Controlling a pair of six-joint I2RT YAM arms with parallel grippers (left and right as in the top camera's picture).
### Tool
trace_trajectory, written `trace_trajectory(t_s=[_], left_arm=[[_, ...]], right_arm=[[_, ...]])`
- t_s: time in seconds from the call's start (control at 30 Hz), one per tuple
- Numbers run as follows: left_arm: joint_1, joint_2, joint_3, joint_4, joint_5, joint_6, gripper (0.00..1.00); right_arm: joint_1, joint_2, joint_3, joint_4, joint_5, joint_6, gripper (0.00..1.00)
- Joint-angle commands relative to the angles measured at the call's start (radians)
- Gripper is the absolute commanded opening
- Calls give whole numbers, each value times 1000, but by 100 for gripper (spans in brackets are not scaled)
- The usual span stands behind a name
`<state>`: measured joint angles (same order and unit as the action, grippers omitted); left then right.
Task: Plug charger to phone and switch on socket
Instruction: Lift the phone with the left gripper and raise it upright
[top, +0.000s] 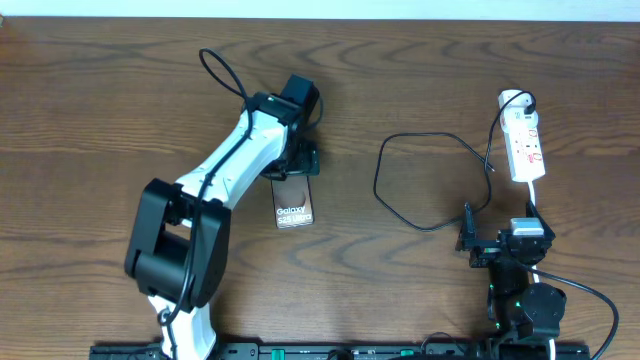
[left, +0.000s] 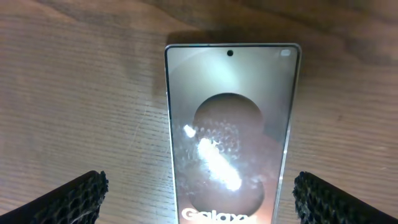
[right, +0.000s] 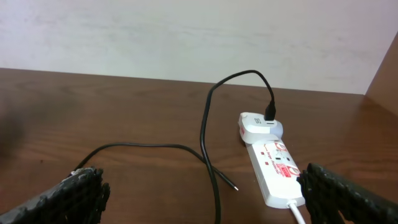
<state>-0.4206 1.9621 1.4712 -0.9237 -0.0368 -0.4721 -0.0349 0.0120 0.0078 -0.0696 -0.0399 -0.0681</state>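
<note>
Lying flat, the phone (left: 230, 124) shows white Galaxy lettering.

Even, fairly bright light from above falls on the table (top: 100, 100), leaving only soft, short shadows in the sharp overhead view. In the left wrist view the phone (left: 230, 130) carries a white streak of glare (inside a dark round reflection), and the left fingers (left: 68, 199) are dim blurs at the bottom corners. The right wrist view shows a pale, washed-out wall (right: 186, 37), a crisp socket (right: 273, 165) and soft, dark right fingers (right: 71, 199).
</note>
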Motion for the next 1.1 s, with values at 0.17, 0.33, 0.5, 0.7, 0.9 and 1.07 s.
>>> trace_trajectory(t_s=[0.17, 0.33, 0.5, 0.7, 0.9, 1.07], left_arm=[[-18, -271, -251, 174, 13, -56, 98], [-11, -346, -319, 271, 81, 8, 98], [-10, -289, -317, 309, 81, 55, 98], [17, -183, -307, 317, 82, 32, 98], [18, -177, -307, 320, 81, -10, 98], [15, -156, -307, 332, 82, -23, 98]], right_arm=[[6, -3, -2, -2, 4, 8, 99], [6, -3, -2, -2, 4, 8, 99], [6, -3, -2, -2, 4, 8, 99], [6, -3, -2, -2, 4, 8, 99], [6, -3, -2, -2, 4, 8, 99], [6, -3, -2, -2, 4, 8, 99]])
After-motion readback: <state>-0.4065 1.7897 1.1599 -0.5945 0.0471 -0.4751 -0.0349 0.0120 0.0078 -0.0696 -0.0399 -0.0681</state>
